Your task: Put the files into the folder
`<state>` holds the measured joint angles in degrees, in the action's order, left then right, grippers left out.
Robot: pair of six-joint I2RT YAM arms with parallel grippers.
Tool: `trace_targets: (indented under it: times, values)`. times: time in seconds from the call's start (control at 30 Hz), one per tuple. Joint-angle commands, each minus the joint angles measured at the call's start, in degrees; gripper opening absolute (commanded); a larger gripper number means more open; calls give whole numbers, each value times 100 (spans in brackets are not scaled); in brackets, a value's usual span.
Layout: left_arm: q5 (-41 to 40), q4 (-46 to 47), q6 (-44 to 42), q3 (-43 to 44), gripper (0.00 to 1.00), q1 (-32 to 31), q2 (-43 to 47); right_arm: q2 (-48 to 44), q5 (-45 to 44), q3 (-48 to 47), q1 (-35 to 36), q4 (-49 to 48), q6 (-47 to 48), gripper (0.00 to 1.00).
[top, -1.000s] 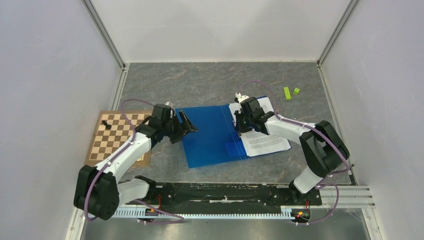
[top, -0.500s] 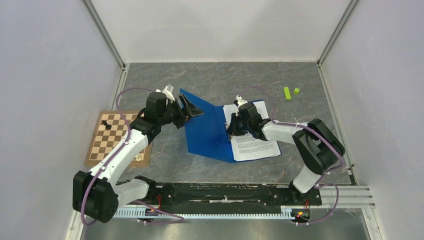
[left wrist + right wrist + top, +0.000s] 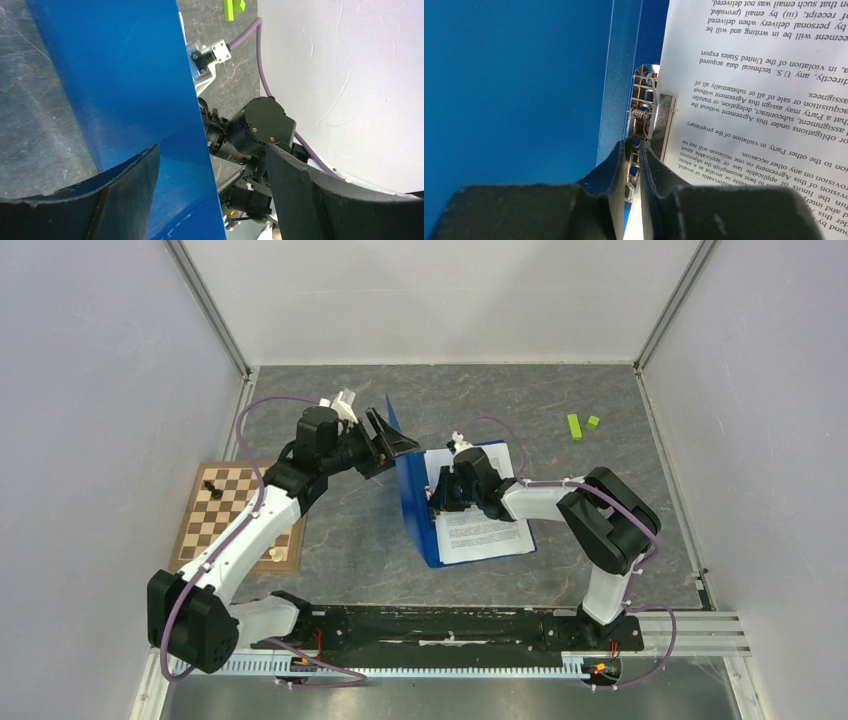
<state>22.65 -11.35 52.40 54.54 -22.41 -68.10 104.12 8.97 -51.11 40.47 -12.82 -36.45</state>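
The blue folder [image 3: 412, 502] lies mid-table with its front cover raised almost upright. The files [image 3: 485, 525], white printed sheets, lie on its inner back cover. My left gripper [image 3: 392, 443] is open at the cover's top edge. In the left wrist view the cover [image 3: 125, 75] stands between the wide-apart jaws of that gripper [image 3: 212, 150], close to the left finger. My right gripper [image 3: 440, 498] is at the folder's spine. In the right wrist view it [image 3: 634, 145] is shut on the metal clip [image 3: 644, 112], between the blue cover [image 3: 514, 90] and the files [image 3: 764, 90].
A wooden chessboard [image 3: 235, 515] lies at the left with a black piece [image 3: 209, 485] and a white piece [image 3: 277, 554]. Two green blocks [image 3: 575, 426] lie at the far right. White walls close in the table on three sides.
My left gripper has swung the cover up from lying flat open to nearly upright, moving up and forward. The folder and files have slid left with my right gripper.
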Motion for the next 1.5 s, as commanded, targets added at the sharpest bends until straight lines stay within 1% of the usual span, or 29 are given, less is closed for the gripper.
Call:
trace_targets:
  times: [0.0,0.2,0.33,0.4,0.53,0.63,0.67,0.83,0.97,1.07,1.17,1.23,1.3,1.47]
  values:
    - [-24,328,165,354,83,-182,-139,34,-10,-247,49,-94,-178,19]
    - [31,388,156,632,83,-298,-382,-448,-176,-188,-68,113,-67,38]
    - [55,479,156,805,83,-396,-562,-1056,-227,83,-332,181,-22,48]
    - [56,535,156,906,84,-465,-678,-1462,-340,230,-530,332,80,56]
    - [110,826,130,1103,84,-687,-1018,-2527,-734,716,-1028,665,402,83]
    - [133,1106,97,1251,84,-900,-1350,-3483,-1449,1004,-1353,1187,753,95]
    - [165,1331,95,1312,84,-991,-1492,-3753,-1632,1060,-1456,1401,841,98]
    - [226,1866,42,1740,84,-1491,-2335,-4980,-2493,1045,-1673,2239,1273,98]
    - [266,2469,188,1885,84,-1710,-3057,-5608,-3008,989,-1710,2726,1436,98]
    - [181,2576,244,1972,84,-1798,-3610,-5943,-3258,927,-1712,2957,1553,98]
    - [16,2454,139,1992,84,-1898,-4093,-5978,-3303,815,-1715,3133,1656,98]
    - [-202,2075,-98,2057,84,-1995,-4395,-5941,-3258,834,-1712,3149,1670,98]
    - [-345,1890,-203,2012,84,-2068,-4617,-5872,-3131,914,-1714,3066,1672,98]
    - [-628,1659,-257,1554,84,-2111,-4744,-5599,-2803,1158,-1711,2848,1642,98]
